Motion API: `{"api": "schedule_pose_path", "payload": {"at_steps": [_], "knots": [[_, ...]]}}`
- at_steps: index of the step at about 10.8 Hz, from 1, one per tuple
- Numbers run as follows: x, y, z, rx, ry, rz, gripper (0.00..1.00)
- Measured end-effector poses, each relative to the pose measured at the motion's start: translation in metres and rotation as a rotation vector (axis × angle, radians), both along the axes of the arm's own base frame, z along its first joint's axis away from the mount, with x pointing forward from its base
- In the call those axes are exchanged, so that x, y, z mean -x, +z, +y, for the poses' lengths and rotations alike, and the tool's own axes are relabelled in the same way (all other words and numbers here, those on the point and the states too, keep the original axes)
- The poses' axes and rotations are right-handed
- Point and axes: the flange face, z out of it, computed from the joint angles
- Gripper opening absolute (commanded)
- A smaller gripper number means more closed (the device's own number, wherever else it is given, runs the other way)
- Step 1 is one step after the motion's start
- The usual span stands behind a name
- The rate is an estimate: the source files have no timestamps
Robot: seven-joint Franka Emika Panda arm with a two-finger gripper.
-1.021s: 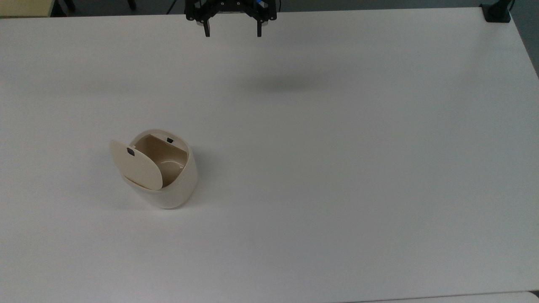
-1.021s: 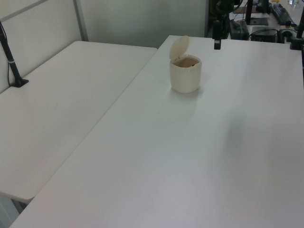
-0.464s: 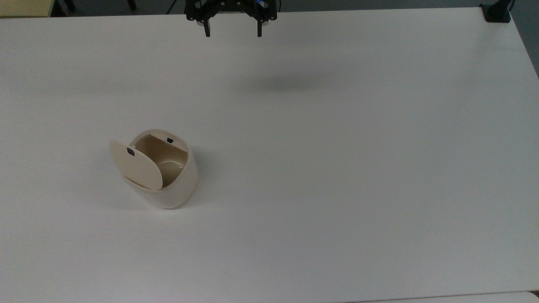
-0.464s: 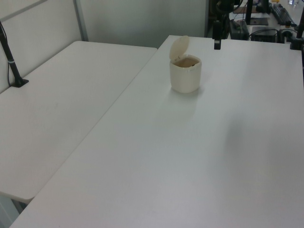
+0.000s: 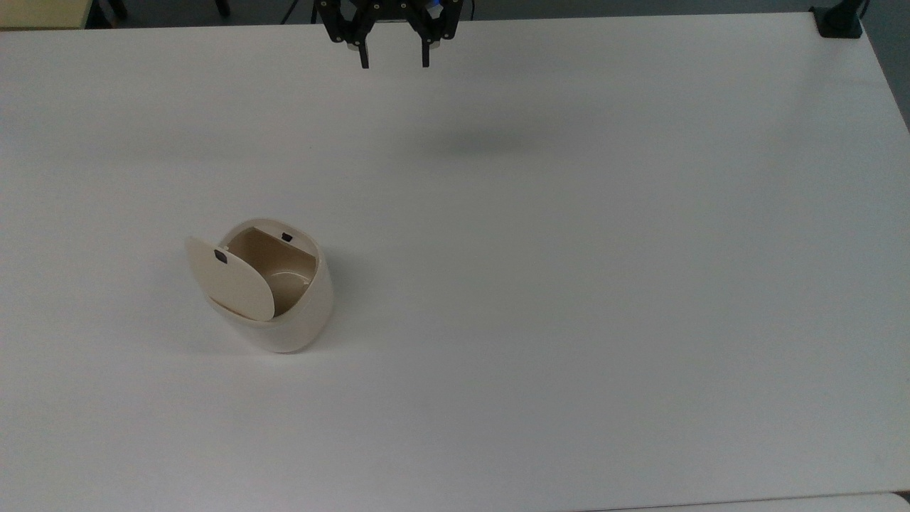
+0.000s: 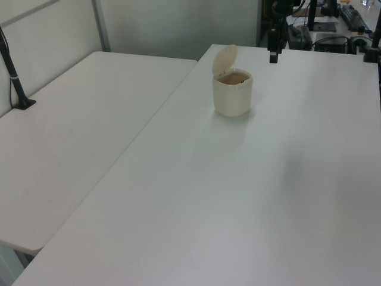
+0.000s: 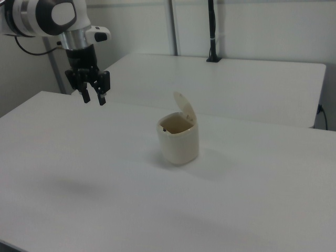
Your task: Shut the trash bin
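Two black fingers (image 5: 365, 58) of the arm's jaws (image 5: 394, 62) hang apart with nothing between them, pointing down over the far edge of the white bench (image 5: 569, 284) at the top view's upper middle; in the right view the jaws (image 7: 93, 97) hover well above the bench surface at the right view's left, carried by the white-and-black arm (image 7: 47, 16). That height and the gap between the fingers suit, I judge, a free approach rather than a grasp: closing a lid needs only a push from above or behind, so nothing has to be held. Well apart from the jaws, toward the top view's lower left, stands the small cream-beige plastic trash bin (image 5: 298, 320) with its rounded tapering body upright on the bench. Its rounded flat lid (image 5: 231, 279) stands raised on its hinge at the side of the rim toward the top view's lower left, tilted up and away from the mouth, so the opening faces the arm; a small black latch tab (image 5: 220, 257) sits near the lid's free edge and a matching dark catch (image 5: 286, 237) on the opposite rim. The brownish inside of the bin (image 5: 281, 274) appears empty down to its floor. The task looks barely begun: the jaws must travel to the lid and press it down until tab meets catch.
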Motion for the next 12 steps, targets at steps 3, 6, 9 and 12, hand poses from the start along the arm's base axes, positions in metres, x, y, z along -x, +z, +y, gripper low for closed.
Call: {"api": "schedule_pose_path", "payload": {"at_steps": [3,6,9,12], "knots": [[0.0,0.001,0.0,0.0,0.001,-0.002,0.71],[-0.005,0.002,-0.003,-0.002,-0.004,-0.025,0.32],[-0.012,0.002,-0.008,-0.005,-0.013,-0.059,0.22],[-0.023,0.003,-0.021,-0.01,-0.035,-0.124,0.2]]}}
